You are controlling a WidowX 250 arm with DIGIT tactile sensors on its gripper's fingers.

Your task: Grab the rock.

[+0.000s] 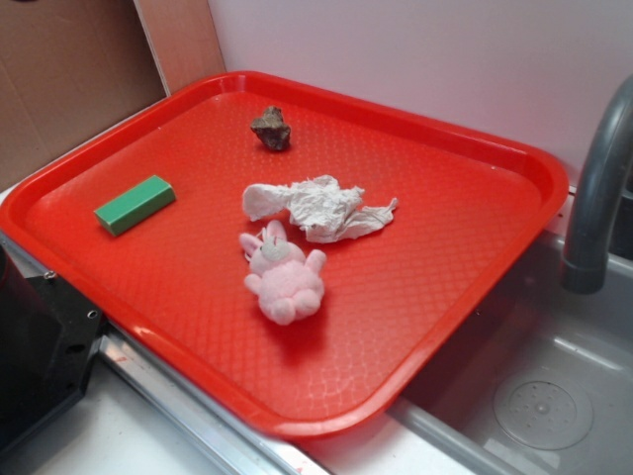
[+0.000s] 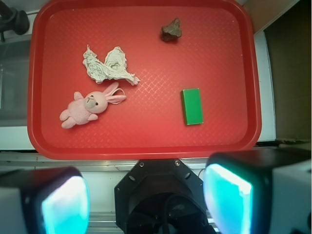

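Note:
The rock (image 1: 271, 129), a small jagged dark brown-grey lump, lies on the red tray (image 1: 475, 287) near its far edge. In the wrist view the rock (image 2: 172, 30) sits near the tray's (image 2: 141, 141) top right. My gripper (image 2: 146, 202) is high above the scene, over the robot base in front of the tray, far from the rock. Its two fingers with cyan pads (image 2: 229, 197) stand wide apart with nothing between them. The gripper does not show in the exterior view.
On the tray lie a crumpled white tissue (image 1: 316, 206), a pink plush bunny (image 1: 283, 277) and a green rectangular block (image 1: 135, 204). A grey faucet (image 1: 598, 188) and a metal sink (image 1: 534, 396) stand to the right. The black robot base (image 1: 40, 346) is at the left front.

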